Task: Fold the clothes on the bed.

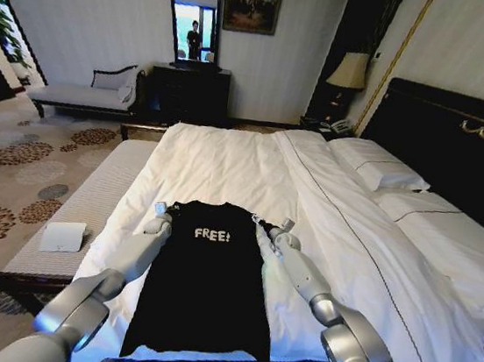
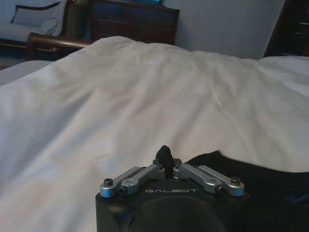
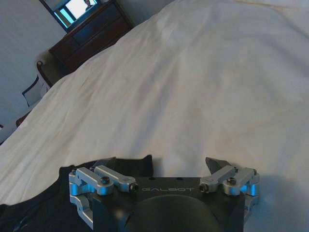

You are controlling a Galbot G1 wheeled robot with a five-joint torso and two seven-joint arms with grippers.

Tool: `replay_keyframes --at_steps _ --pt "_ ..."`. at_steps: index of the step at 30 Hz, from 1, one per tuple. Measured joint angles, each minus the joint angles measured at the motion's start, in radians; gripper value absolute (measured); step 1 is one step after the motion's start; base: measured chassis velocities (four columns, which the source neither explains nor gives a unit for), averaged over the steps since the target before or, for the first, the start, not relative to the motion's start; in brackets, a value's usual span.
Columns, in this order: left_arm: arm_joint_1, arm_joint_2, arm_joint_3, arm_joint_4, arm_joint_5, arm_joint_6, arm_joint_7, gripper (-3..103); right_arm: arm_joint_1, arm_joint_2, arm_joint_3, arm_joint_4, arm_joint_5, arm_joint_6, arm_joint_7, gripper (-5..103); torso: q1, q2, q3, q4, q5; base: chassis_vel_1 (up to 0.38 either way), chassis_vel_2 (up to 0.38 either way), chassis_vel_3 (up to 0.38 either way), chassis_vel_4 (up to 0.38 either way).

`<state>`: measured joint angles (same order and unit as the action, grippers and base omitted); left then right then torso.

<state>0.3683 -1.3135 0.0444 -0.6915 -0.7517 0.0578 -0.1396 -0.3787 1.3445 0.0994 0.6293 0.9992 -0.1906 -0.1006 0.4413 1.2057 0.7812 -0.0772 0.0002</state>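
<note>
The black T-shirt with white "FREE!" lettering lies flat on the bed's white duvet, collar end away from me, its sleeves tucked in. My left gripper rests at the shirt's left shoulder corner. In the left wrist view the left gripper is shut, pinched at the edge of the black cloth. At the right shoulder corner my right gripper stands open. In the right wrist view the right gripper spans the duvet, with one finger over the shirt's edge.
White pillows and a dark headboard lie to the right. A grey bench with a white item runs along the bed's left side. A dark dresser and a chaise stand by the far wall.
</note>
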Motion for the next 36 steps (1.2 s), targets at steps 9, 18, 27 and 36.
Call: replay_keyframes --at_steps 9,18,27,36 --pt "-0.007 -0.012 0.008 0.014 -0.005 -0.002 0.000 2 0.017 0.028 0.017 -0.027 -0.012 -0.003 -0.019 100 0.000 0.000 0.000 0.0003 -0.0002 0.000 0.000 0.000 0.000" --pt "0.009 -0.007 0.001 -0.006 -0.010 -0.002 -0.002 2 0.034 0.064 0.031 -0.071 -0.056 -0.003 -0.034 102 0.000 0.000 0.000 0.0003 -0.0003 0.000 0.000 0.000 0.000" --pt "0.016 -0.002 0.006 -0.019 -0.018 -0.002 -0.009 2 0.049 0.069 0.034 -0.108 -0.092 -0.015 -0.066 68 0.000 0.000 0.000 0.0002 -0.0002 0.000 0.000 0.000 0.000" --pt "0.017 0.001 0.010 -0.027 -0.022 0.001 -0.017 2 0.053 0.084 0.030 -0.126 -0.126 -0.022 -0.085 41 0.000 0.000 0.000 0.0001 -0.0001 0.000 0.000 0.000 0.000"
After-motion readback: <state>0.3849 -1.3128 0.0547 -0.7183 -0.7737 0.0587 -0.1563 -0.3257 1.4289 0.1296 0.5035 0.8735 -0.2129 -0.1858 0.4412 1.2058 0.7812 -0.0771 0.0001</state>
